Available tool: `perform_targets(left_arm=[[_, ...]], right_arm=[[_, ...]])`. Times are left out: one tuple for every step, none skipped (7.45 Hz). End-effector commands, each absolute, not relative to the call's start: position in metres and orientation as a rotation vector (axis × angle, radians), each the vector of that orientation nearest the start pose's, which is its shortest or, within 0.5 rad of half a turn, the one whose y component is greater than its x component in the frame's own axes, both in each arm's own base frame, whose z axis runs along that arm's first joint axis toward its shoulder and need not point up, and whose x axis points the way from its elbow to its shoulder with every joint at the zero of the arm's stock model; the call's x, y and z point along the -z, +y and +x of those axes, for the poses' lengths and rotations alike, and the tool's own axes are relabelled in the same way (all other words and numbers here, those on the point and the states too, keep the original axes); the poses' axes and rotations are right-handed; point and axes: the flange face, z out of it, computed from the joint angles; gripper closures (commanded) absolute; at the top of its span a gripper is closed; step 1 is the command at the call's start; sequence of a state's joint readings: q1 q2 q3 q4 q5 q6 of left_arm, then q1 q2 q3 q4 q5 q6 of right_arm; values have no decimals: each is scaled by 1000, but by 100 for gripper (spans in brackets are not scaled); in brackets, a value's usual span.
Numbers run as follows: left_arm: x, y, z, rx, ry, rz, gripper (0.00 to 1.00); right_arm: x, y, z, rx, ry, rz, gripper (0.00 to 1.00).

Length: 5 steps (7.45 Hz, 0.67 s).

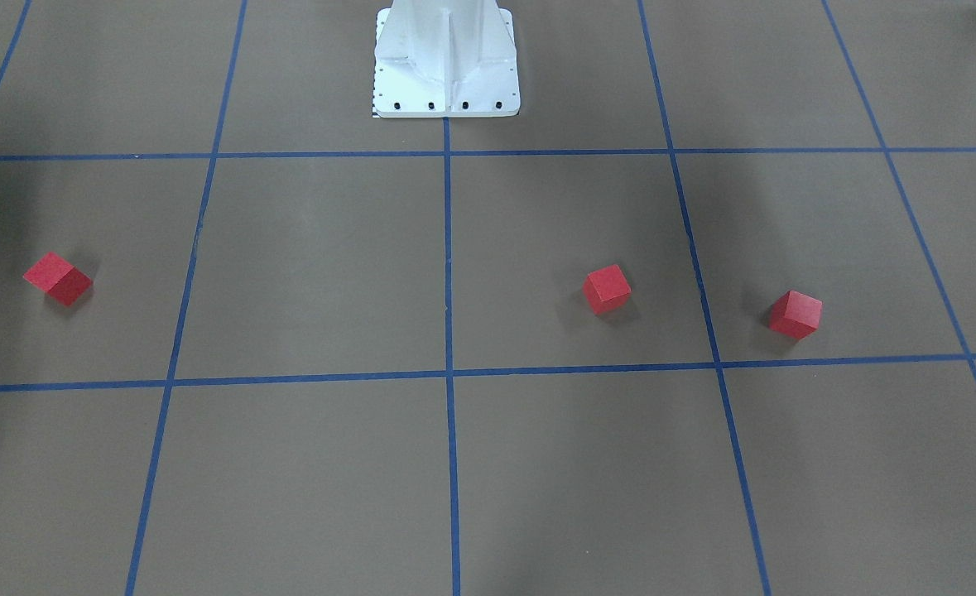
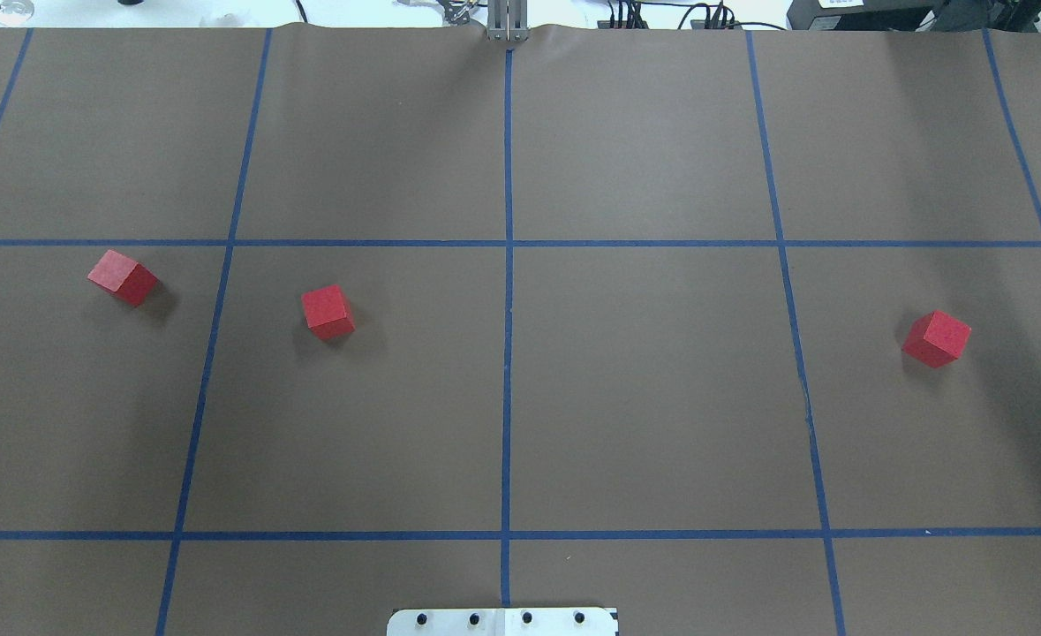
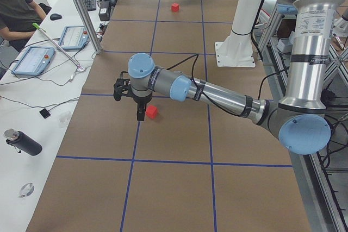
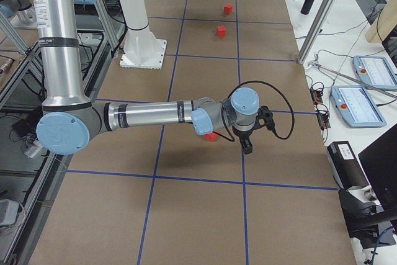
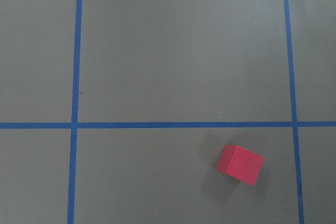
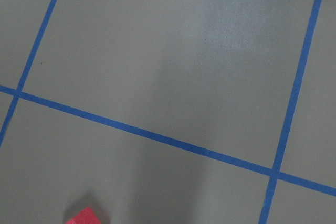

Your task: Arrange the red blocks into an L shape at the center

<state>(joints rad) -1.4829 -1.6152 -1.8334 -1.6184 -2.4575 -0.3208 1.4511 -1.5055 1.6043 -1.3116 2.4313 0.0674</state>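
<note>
Blocks [image 2: 328, 312]: three, plain matte red. Worktop [image 2: 652, 389]: brown, gridded in blue tape [image 2: 508, 353]. Pedestal [image 1: 444, 58]: white. Left arm [image 3: 217, 95] and right arm [image 4: 149, 115]: silver, pale-blue joint caps; fingers [image 3: 140, 113] apparently black.

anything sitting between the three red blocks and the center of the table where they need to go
Nothing visible does. The three small matte red cubes sit apart on the flat brown table surface; only bare surface and flat blue tape lines lie between each one and the center.
</note>
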Motion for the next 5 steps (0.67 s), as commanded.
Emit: perform_targets(left_arm=[[-492, -508, -12, 52, 922, 154, 0], [-496, -508, -12, 67, 917, 138, 0], [-511, -499, -13, 79, 913, 114, 0], [-515, -493, -13, 85, 914, 105, 0], [-527, -485, -14, 93, 909, 86, 0]], right_arm=[[-572, -538, -7, 204, -881, 258, 1], [-572, -537, -7, 207, -888, 256, 1], [-573, -535, -9, 210, -916, 247, 1], [-581, -532, -8, 203, -912, 234, 1], [-588, -531, -7, 191, -906, 220, 1]])
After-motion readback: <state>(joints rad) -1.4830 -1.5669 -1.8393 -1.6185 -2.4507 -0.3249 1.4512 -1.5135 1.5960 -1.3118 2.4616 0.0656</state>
